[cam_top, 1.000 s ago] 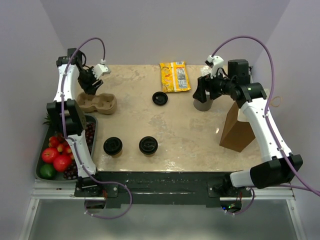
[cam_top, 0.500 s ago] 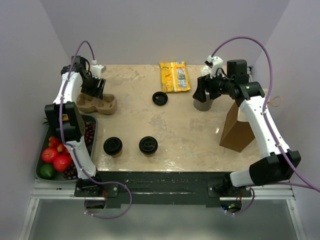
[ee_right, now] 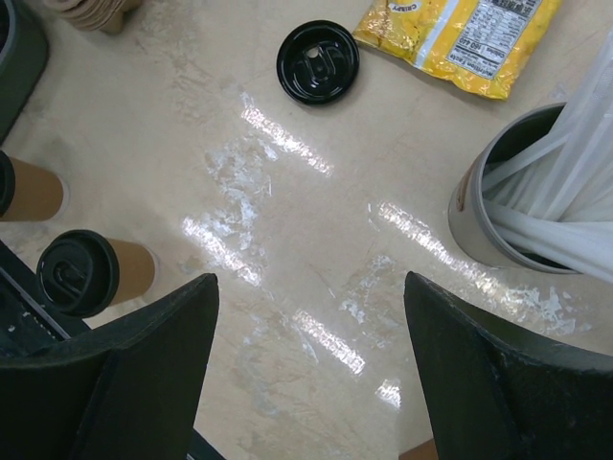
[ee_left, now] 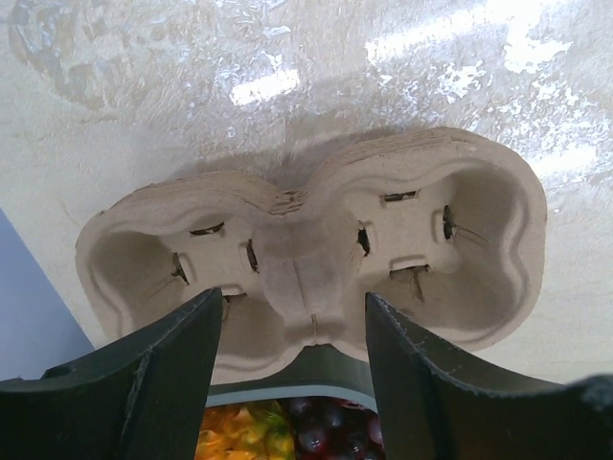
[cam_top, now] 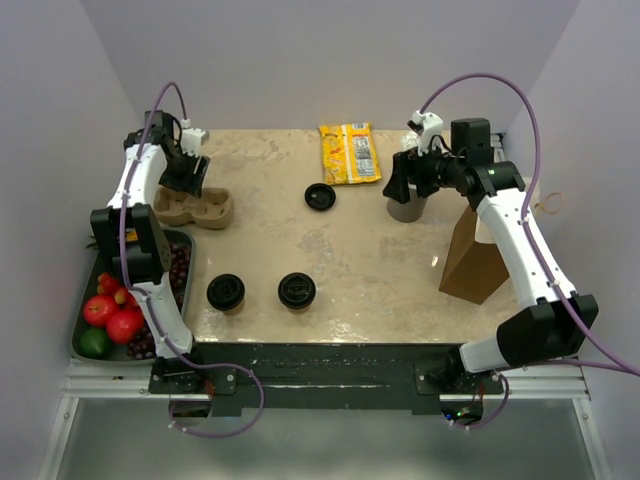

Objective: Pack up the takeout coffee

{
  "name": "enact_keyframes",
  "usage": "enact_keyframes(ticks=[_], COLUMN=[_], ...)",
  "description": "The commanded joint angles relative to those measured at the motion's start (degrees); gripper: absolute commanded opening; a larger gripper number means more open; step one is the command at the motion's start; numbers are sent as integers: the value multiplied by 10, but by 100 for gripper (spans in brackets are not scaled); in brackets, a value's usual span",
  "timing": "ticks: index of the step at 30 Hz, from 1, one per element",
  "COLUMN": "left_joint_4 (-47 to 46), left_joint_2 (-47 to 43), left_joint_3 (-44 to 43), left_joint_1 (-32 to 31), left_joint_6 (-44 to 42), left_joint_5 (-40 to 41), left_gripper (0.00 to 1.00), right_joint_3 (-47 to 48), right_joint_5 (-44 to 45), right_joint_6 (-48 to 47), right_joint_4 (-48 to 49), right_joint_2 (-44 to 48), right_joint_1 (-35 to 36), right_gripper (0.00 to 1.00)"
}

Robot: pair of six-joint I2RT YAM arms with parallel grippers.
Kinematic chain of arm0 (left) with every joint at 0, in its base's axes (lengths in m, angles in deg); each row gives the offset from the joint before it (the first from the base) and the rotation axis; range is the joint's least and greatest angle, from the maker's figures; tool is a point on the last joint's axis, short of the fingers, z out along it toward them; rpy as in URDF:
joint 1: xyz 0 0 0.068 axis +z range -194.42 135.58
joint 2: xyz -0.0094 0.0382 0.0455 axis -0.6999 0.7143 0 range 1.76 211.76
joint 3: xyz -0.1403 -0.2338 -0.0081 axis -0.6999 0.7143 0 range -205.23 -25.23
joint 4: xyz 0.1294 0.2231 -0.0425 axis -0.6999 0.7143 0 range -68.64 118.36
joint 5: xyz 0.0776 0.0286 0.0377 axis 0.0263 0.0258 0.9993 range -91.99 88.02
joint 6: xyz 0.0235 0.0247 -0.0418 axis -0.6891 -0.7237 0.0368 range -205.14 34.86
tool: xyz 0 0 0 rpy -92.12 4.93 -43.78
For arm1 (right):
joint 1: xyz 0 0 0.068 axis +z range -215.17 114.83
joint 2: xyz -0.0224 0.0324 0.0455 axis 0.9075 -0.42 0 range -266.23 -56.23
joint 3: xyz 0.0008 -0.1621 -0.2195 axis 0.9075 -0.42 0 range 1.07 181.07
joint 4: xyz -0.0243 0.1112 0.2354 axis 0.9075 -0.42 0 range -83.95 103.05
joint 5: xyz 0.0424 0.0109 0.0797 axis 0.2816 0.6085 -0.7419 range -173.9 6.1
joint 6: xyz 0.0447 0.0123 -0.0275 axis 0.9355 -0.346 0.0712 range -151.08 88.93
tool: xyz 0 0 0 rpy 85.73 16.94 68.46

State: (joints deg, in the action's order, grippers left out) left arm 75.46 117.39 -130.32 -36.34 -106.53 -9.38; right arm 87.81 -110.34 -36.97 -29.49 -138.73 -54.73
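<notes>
Packing has barely begun, I judge: the left gripper (ee_left: 289, 305) hangs open and empty astride the middle of the cardboard carrier (cam_top: 195, 207), whose two wells hold nothing; the left coffee cup (cam_top: 226, 292) and right coffee cup (cam_top: 297, 290), both lidded, stand at the near edge, well apart from it; a spare black lid (cam_top: 320, 196) lies mid-table; the yellow snack bag (ee_right: 460, 38) reads "CRISPY"; the right gripper (ee_right: 311, 287) gapes empty beside the straw cup (ee_right: 471, 218).
</notes>
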Motion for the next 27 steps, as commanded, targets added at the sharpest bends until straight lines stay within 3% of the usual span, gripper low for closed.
enact_keyframes(ticks=[1, 27], left_joint_4=[-4, 19], left_joint_2=[12, 45], left_joint_3=[-10, -37], left_joint_1=[-8, -10], left_joint_6=[19, 31], left_joint_5=[8, 32], left_gripper=[65, 54], right_joint_3=[-5, -6], right_joint_5=[-13, -18], right_joint_6=[10, 12], right_joint_4=[18, 24], right_joint_2=[14, 7], right_joint_1=[-3, -6], right_gripper=[81, 81])
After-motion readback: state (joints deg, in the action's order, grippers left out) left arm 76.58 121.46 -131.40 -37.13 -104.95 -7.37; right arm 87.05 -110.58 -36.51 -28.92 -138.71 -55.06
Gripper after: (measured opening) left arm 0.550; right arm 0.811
